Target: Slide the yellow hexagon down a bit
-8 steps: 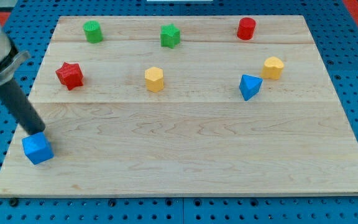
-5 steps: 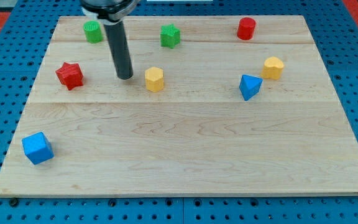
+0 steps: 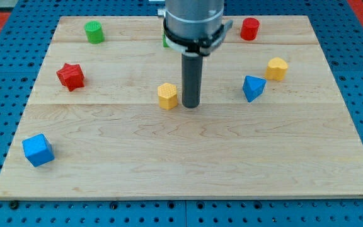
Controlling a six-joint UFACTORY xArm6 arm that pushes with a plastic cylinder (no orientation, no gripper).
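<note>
**Yellow hexagon beside my tip, mid-board**

Yellow hexagon [image 3: 167, 96] sits just to the view's left of my tip [image 3: 191, 105], close beside it; whether they touch cannot be told. The rod has no claw and holds nothing. Bare wood lies below both, down to the wooden board's [image 3: 188, 170] bottom edge. The hexagon stands upright, a small faceted yellow block. Farther out: blue wedge [image 3: 253, 87], second yellow block [image 3: 277, 68], red star [image 3: 70, 75], green cylinder [image 3: 94, 31], red cylinder [image 3: 249, 29], blue cube [image 3: 38, 150].
</note>
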